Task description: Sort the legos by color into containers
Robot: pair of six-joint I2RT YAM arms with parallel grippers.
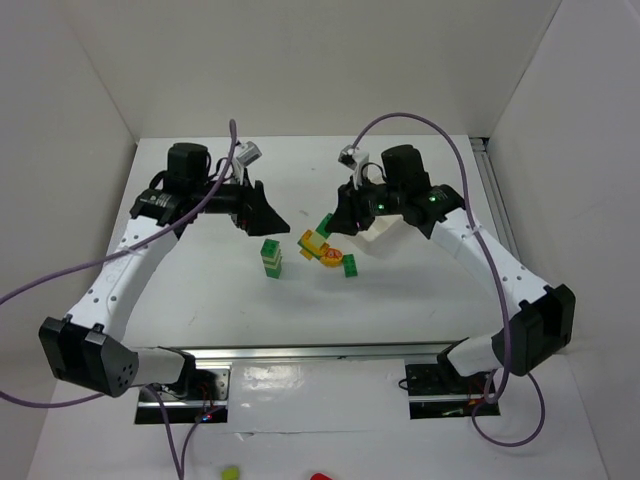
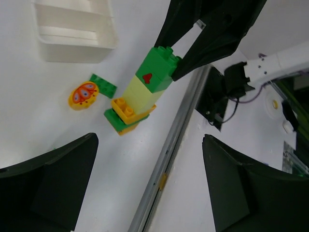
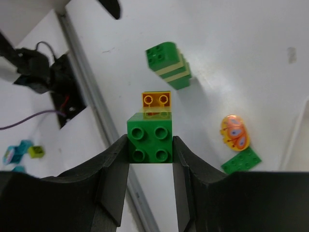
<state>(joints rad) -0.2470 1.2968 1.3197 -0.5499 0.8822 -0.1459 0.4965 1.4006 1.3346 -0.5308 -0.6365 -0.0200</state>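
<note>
Right gripper (image 3: 150,151) clamped on green top brick (image 3: 150,140) of a stack, mid-table. Left gripper (image 2: 149,145) jaws apart, empty. White tray (image 2: 72,48) close by.

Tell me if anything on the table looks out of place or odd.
The stack in the right gripper mixes green and yellow bricks and leans, its orange-yellow brick skewed near the bottom. Beside it lies an oval yellow piece with red markings, unlike the studded bricks. Nothing looks spilled or broken.
</note>
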